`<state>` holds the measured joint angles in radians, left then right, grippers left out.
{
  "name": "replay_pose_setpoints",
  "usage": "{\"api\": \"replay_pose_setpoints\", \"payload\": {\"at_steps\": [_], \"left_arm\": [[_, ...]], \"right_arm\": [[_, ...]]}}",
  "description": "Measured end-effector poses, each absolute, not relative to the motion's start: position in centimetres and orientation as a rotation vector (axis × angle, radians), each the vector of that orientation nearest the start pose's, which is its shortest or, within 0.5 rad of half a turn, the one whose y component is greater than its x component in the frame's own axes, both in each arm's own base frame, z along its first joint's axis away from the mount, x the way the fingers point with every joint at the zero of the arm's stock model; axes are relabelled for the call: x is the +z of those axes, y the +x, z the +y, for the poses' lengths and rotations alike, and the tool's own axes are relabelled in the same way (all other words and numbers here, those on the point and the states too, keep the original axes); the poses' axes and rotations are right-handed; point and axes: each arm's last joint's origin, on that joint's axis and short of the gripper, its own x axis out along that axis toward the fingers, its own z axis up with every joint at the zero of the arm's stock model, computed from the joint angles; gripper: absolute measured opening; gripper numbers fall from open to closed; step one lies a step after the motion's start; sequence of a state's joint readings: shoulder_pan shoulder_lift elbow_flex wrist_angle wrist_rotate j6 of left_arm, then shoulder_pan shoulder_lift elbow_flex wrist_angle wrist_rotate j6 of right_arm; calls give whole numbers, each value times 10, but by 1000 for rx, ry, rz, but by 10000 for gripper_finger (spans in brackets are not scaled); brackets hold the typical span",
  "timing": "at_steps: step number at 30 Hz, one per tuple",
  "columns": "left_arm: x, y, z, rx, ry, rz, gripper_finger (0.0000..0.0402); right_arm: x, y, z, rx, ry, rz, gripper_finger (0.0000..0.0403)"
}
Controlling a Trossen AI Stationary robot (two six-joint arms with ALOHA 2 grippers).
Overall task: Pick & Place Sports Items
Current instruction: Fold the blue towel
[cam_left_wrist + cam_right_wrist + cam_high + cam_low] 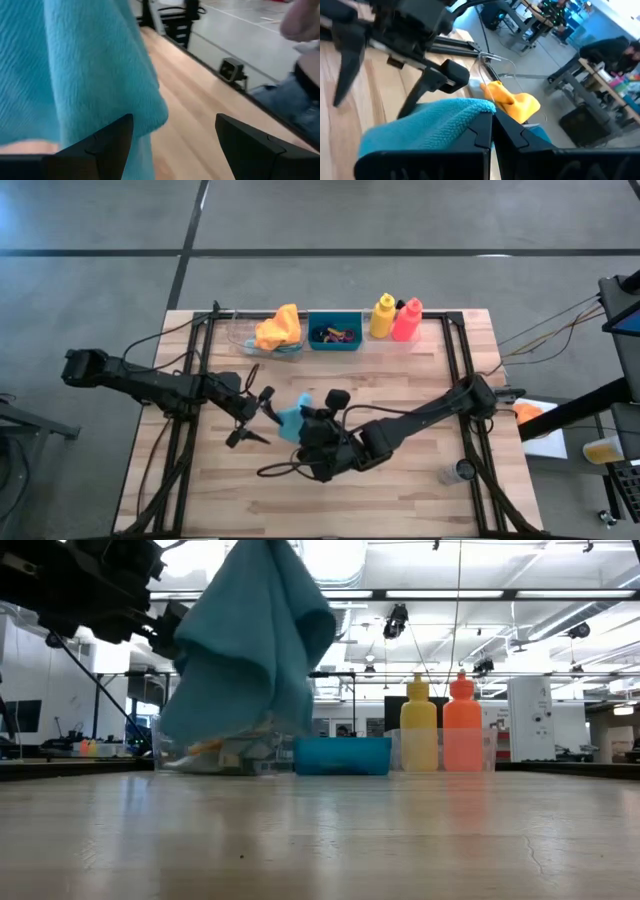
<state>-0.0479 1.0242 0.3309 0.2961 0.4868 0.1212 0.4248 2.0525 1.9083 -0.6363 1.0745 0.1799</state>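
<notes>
The right end effector (491,131), reaching to mid-surface, hangs clamped on the teal cloth (255,635); the left end effector (258,416) gapes beside it. The low view shows the cloth clear of the surface (400,840).

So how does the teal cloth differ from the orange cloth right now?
The teal cloth hangs lifted off the table, pinched in the shut right hand; the orange cloth lies bunched in a clear tray at the table's far edge, untouched. The teal cloth drapes long; the orange cloth sits in a crumpled heap. The open left hand waits beside the teal one. Both look soft.
</notes>
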Motion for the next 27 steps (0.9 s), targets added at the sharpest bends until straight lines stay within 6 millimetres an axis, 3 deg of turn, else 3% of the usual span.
{"api": "replay_pose_setpoints", "payload": {"at_steps": [16, 21, 27], "left_arm": [[191, 193, -15, -264, 80, 317, 286], [205, 184, -20, -294, 173, 229, 286], [214, 173, -26, -239, 304, 166, 286]], "right_arm": [[310, 415, 156, -700, -275, 508, 8], [311, 415, 154, -703, -246, 501, 8], [326, 414, 137, -646, -141, 511, 8]]}}
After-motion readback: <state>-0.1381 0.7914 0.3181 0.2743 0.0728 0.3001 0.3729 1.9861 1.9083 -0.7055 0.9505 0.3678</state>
